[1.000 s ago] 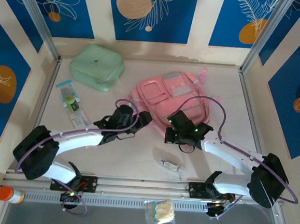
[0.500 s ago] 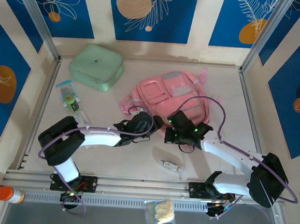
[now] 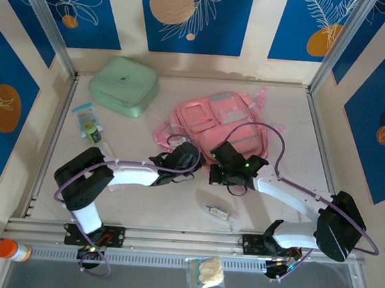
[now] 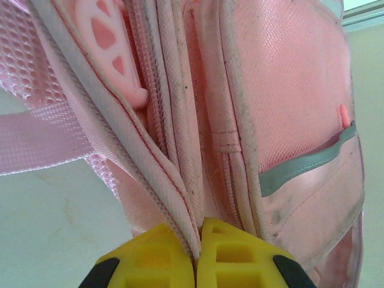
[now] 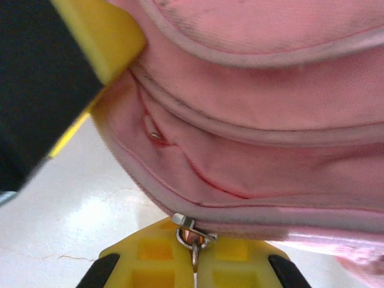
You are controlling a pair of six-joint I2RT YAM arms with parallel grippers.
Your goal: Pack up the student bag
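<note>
Built of glossy white links and bulky black joint housings: left arm (image 3: 133, 175), right arm (image 3: 289, 189). Trailed by thin purple cables (image 3: 278, 134). Dotted with green lights (image 3: 247, 166) near the right wrist. Yellow with black corners at left gripper (image 4: 197, 252) and right gripper (image 5: 193, 261).

Cream tabletop (image 3: 295, 105), blue wall panels (image 3: 196, 17) with white leaf and orange circle prints, aluminium corner posts (image 3: 48, 22)

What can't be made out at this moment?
- Top view: wrists hide both grips on the student bag.
- Right wrist: zip pull half buried in the right gripper.
- Left wrist: frame cuts the bag off beyond the left gripper; zip state unclear.
- Top view: small packet unidentifiable.
</note>
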